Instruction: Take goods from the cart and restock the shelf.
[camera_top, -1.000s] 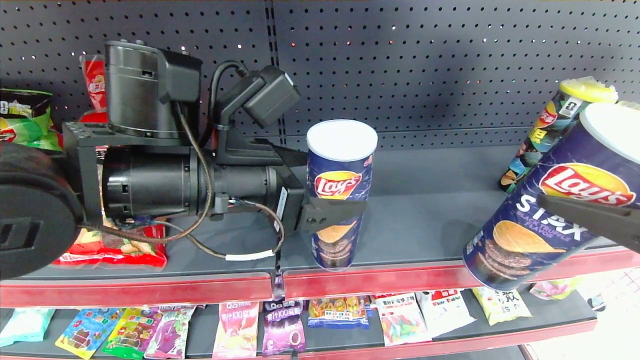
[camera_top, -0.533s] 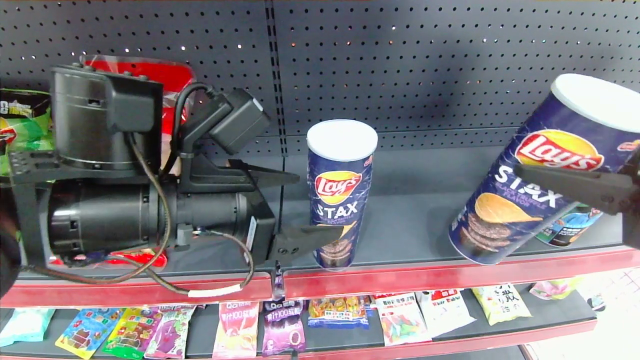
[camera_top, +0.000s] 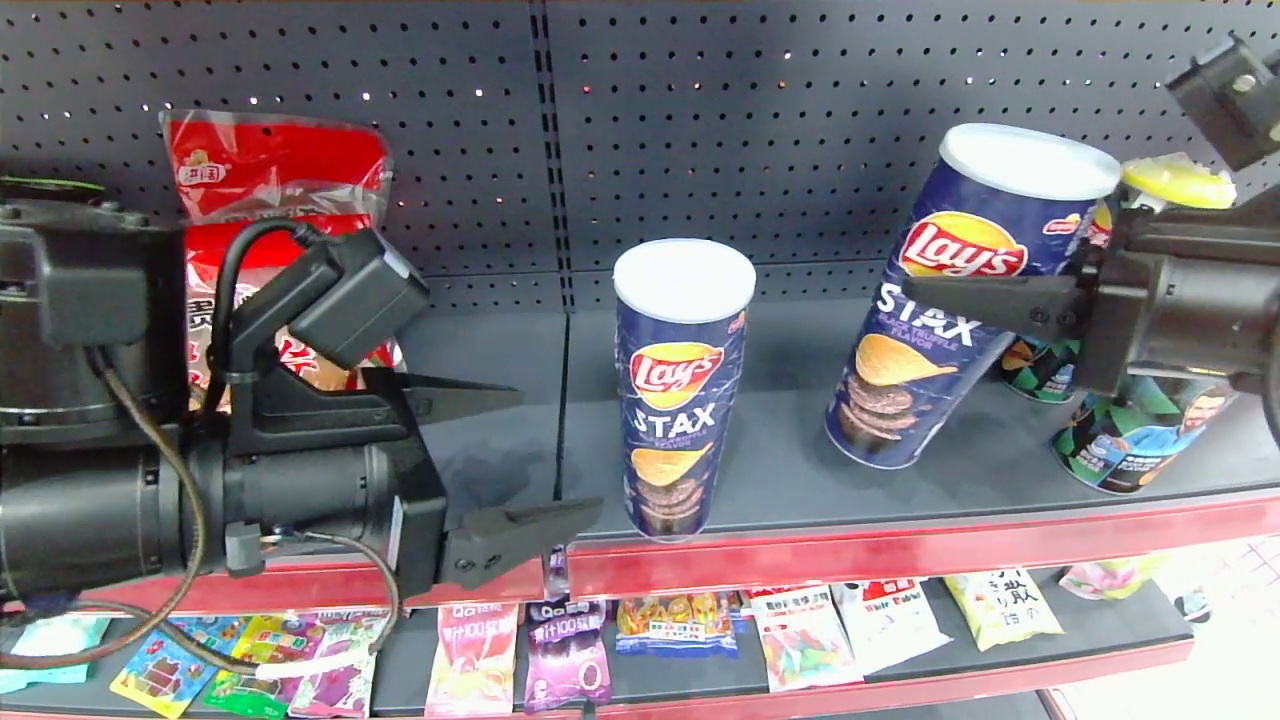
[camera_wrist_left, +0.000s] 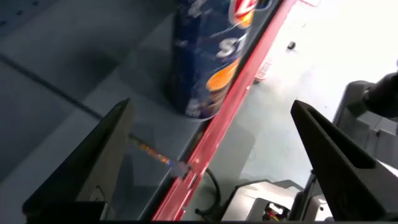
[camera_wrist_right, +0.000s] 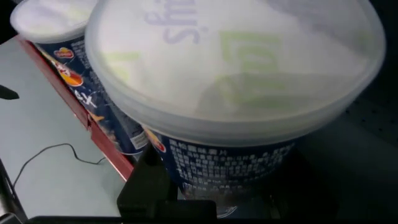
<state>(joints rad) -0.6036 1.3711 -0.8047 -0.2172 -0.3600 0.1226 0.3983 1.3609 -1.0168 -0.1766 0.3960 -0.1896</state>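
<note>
At the upper right of the frame, the right pincer (camera_top: 965, 285) clamps a tilted chip can (camera_top: 900, 400) mid-body, base near the shelf (camera_top: 900, 545). It is likely light, stiff and slick, so a gentle mid-body hold suits. At lower left, the left pincer (camera_top: 560, 450) gapes empty beside the standing can (camera_top: 680, 400).

Bkgd: dark grey pegboard back wall (camera_top: 800, 120) behind & above left gripper (camera_top: 560, 450) jaws, w/ pinpricks of light thru some holes. Vertical panel seam (camera_top: 540, 150) runs down just above upper jaw tip. Grey shelf deck (camera_top: 790, 470) shows btwn the spread jaws. Its red front lip (camera_top: 900, 550) passes under lower jaw. Lower shelf (camera_top: 950, 685) beneath jaws, same red lip. Pale floor (camera_top: 1200, 680) far below-right of jaws.
</note>
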